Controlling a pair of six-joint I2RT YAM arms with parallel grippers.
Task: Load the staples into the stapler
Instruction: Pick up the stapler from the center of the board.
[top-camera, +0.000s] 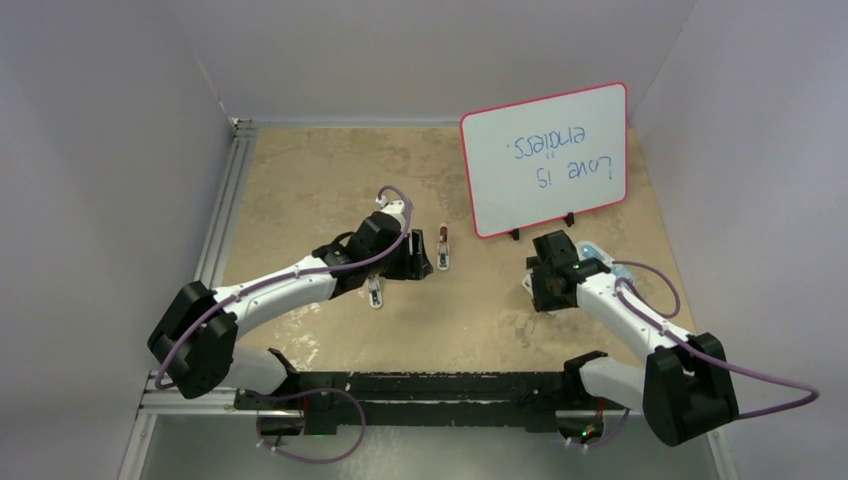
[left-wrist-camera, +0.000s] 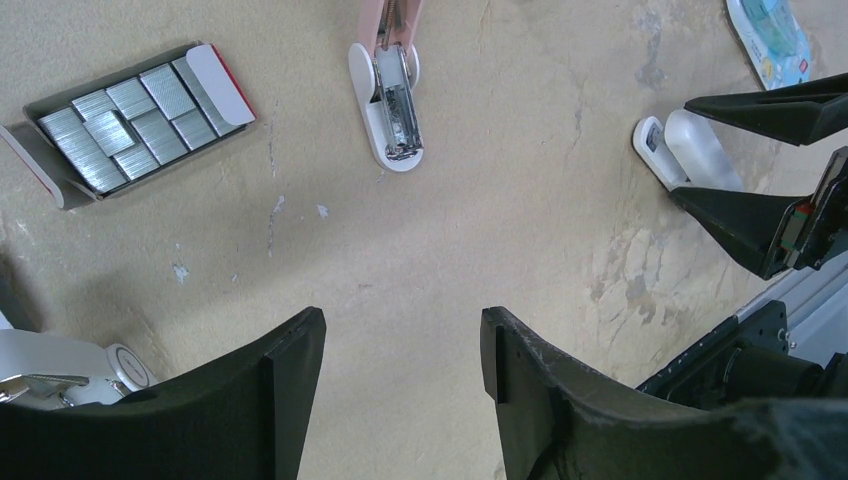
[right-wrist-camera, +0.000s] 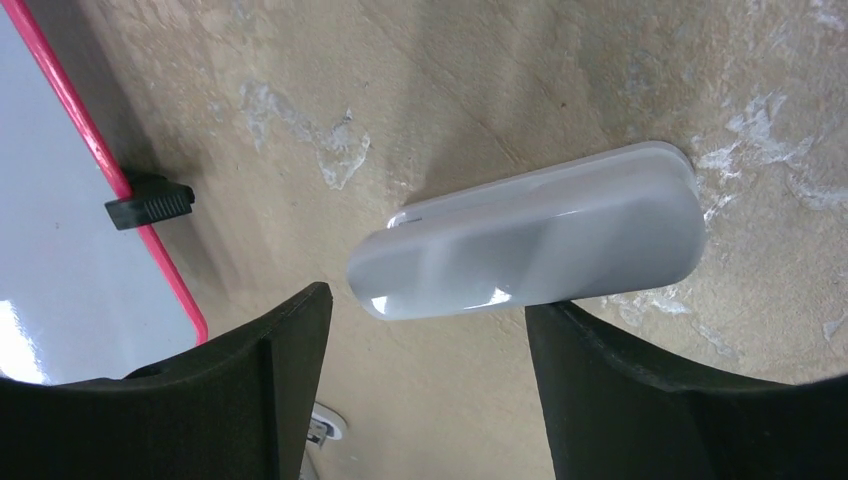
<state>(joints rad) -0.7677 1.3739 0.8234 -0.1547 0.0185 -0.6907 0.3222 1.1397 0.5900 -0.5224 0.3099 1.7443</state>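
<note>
Tan table (top-camera: 300, 180) fills most of the overhead view. Whiteboard (top-camera: 545, 160) w/ pink-red frame stands at far R, handwriting on it. L arm (top-camera: 280, 290) reaches from near L to mid-table. R arm (top-camera: 640, 320) bends in from near R and ends just near of the whiteboard.

L pincer (left-wrist-camera: 400, 330): released, fingers apart, nothing btwn them but bare table. R pincer (right-wrist-camera: 428, 318): also released, fingers spread wide. A white stapler lies flat on the table at its tips, not clamped. In the overhead view that stapler sits just L of the R pincer. A blue packet (left-wrist-camera: 768, 35) lies close by the R pincer.

Pink-and-white stapler (left-wrist-camera: 388, 100) lies open on the table, metal channel showing. Overhead it is just R of the L pincer, not touching.

Small grey tray (left-wrist-camera: 110, 80), w/ white-and-red flaps at both ends, sits beside the stapler w/ a gap. The staples (left-wrist-camera: 130, 125) fill it: silvery strips packed side by side in approx two rows. Rel. to the L pincer, the staples are ahead of the fingertips and off to one side, apart from both fingers, no contact. The stapler lies btwn tray and R pincer. Overhead, the tray can't be made out.
</note>
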